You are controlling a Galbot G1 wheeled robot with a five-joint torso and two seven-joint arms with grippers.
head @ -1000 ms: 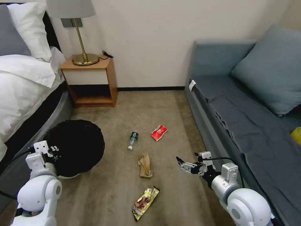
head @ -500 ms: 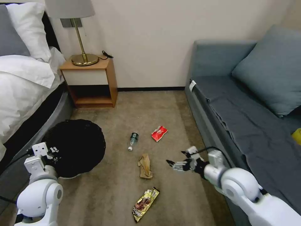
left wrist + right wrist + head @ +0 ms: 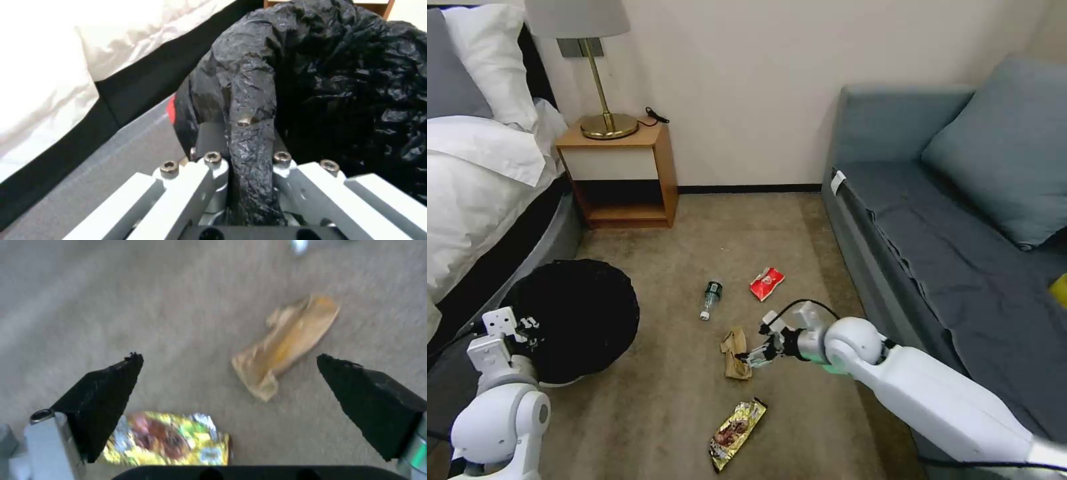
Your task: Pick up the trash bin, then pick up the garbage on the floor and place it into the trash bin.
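The trash bin (image 3: 574, 320), white with a crinkled black bag, is off the floor beside the bed, and my left gripper (image 3: 527, 328) is shut on its near rim. In the left wrist view the bagged rim (image 3: 249, 110) runs between the closed jaws of the left gripper (image 3: 244, 156). Garbage lies on the carpet: a clear bottle (image 3: 710, 297), a red packet (image 3: 767, 283), crumpled brown paper (image 3: 735, 352) and a gold foil wrapper (image 3: 737, 423). My right gripper (image 3: 752, 356) hovers open just above the brown paper (image 3: 285, 343), with the foil wrapper (image 3: 169, 440) near it. The right gripper (image 3: 229, 357) holds nothing.
A wooden bedside table (image 3: 624, 170) with a brass lamp stands against the far wall. The bed (image 3: 480, 187) lines the left side and a grey sofa (image 3: 954, 233) the right. A yellow roll (image 3: 1058, 288) lies on the sofa. Open carpet (image 3: 654, 400) lies between them.
My right arm has swung left and down from beside the sofa to the brown paper. The left gripper and the bin have drifted slightly left and lower in the picture.
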